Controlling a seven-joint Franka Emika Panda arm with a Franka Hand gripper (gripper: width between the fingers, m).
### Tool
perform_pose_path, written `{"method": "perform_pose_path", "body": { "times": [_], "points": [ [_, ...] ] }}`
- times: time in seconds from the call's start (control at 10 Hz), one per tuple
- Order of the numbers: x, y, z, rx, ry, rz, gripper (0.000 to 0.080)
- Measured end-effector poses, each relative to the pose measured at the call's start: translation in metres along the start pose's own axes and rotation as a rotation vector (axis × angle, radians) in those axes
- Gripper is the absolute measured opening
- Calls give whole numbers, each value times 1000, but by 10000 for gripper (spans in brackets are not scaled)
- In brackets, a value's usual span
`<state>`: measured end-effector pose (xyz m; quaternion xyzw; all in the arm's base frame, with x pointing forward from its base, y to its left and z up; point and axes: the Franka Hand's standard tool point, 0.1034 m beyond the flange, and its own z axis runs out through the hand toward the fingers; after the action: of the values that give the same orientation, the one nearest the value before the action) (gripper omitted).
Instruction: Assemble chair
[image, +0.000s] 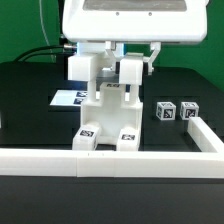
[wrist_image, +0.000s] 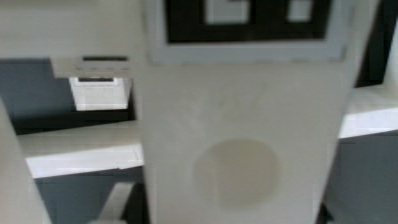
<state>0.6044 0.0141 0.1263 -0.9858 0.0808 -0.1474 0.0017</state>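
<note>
The chair (image: 105, 110) is a cluster of matte white chunky pieces in mid-table, standing just behind the front rail. Two tagged blocky ends (image: 85, 135) (image: 127, 140) rest at its base. My gripper (image: 108, 62) comes down onto its top from the wide white hand above. In the wrist view a broad white chair piece (wrist_image: 240, 120) fills the space between my jaws, and a black-and-white tag (wrist_image: 249, 20) shows at its far end. The gripper (wrist_image: 231, 208) is shut on this piece. The fingertips themselves are mostly hidden by it.
Two small tagged white parts (image: 165, 110) (image: 188, 110) lie at the exterior view's right. The marker board (image: 68, 98) lies flat at the exterior view's left. A long low white border rail (image: 110, 160) runs along the front and up the right side (image: 205, 135).
</note>
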Motion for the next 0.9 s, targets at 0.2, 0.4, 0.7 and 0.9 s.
{"method": "perform_pose_path", "body": {
  "times": [0.2, 0.4, 0.7, 0.9],
  "points": [
    [-1, 0, 1, -1, -3, 0, 285],
    [-2, -6, 2, 2, -3, 26, 285],
    [-1, -9, 2, 4, -1, 41, 285],
    [-1, -9, 2, 4, -1, 41, 285]
  ]
}}
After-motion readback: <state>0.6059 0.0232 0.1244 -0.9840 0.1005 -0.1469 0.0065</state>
